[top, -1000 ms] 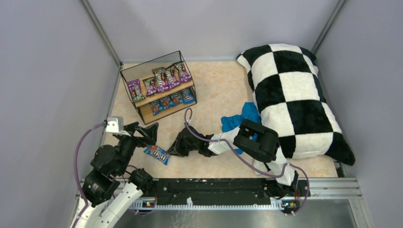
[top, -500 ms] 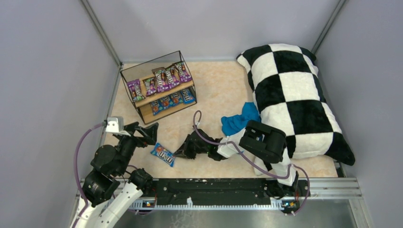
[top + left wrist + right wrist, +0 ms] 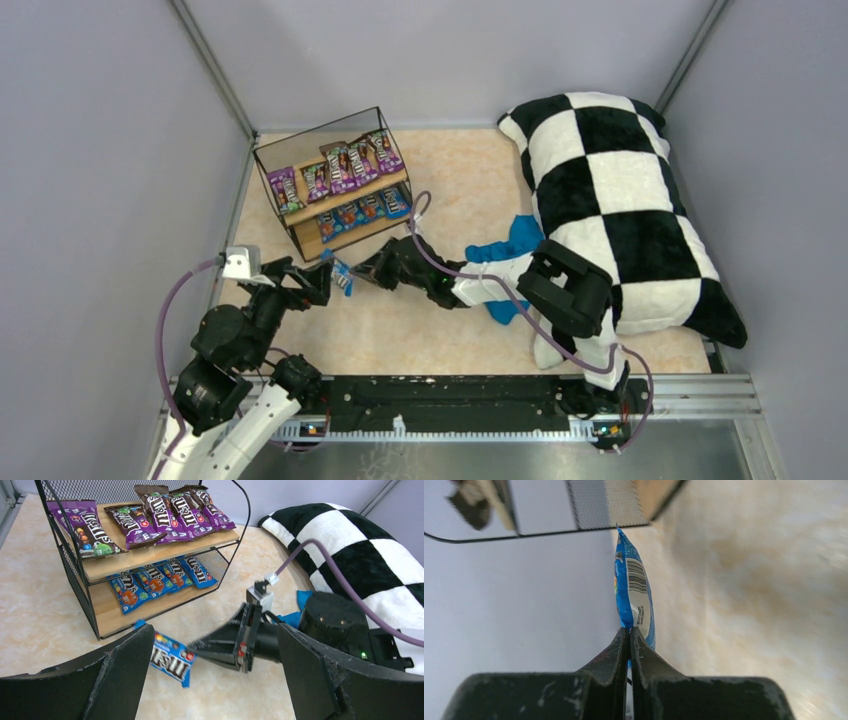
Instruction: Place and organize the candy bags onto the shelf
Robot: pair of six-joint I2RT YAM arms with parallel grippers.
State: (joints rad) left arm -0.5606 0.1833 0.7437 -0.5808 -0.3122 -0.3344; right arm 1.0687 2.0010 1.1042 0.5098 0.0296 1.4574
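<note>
Right tool point(image 3: 629, 630) clamped on one end of a blue candy bag point(image 3: 633, 592). The bag is glossy, with barcode and white panel on its back and coloured lettering on its face. It is held just in front of the shelf point(image 3: 102, 612), near the lower board. Purple bags point(image 3: 150, 515) lie on the upper board, blue bags point(image 3: 160, 577) on the lower. Left tool point(image 3: 318, 283) spread wide, near the held bag.

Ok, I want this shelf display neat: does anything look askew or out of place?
On the upper board of the shelf the right-hand purple bags overlap in a fan, while the leftmost purple bag lies apart. The blue bags below form an even row. Another blue bag is pinched in the right gripper.
</note>
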